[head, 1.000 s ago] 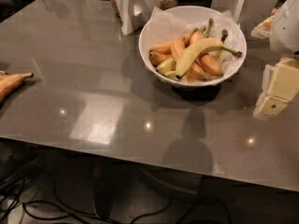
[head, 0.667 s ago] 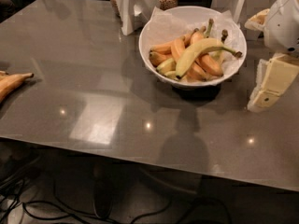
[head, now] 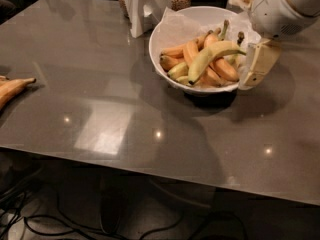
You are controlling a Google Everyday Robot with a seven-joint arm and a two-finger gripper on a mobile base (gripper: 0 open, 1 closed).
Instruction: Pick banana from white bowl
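The long, curved, pale greenish-yellow banana (head: 210,58) is lying atop shorter orange bananas (head: 225,70) in the large, glossy white bowl (head: 156,59). The cream-coloured tool (head: 257,64) is being held just beside the bowl's right rim, and it is fully open. A descent onto the banana's middle, across its curve, is being called for. Lamps are being reflected in the glossy grey desk (head: 100,84), and dark cables (head: 50,224) are lying beneath.

You see a grey table (head: 100,69) holding a white bowl (head: 159,31) of shorter bananas (head: 176,50). The banana (head: 210,56), long and pale, lies on top. Your gripper (head: 256,66) hangs just beside the bowl's right rim. A lone banana (head: 12,88) lies far left.
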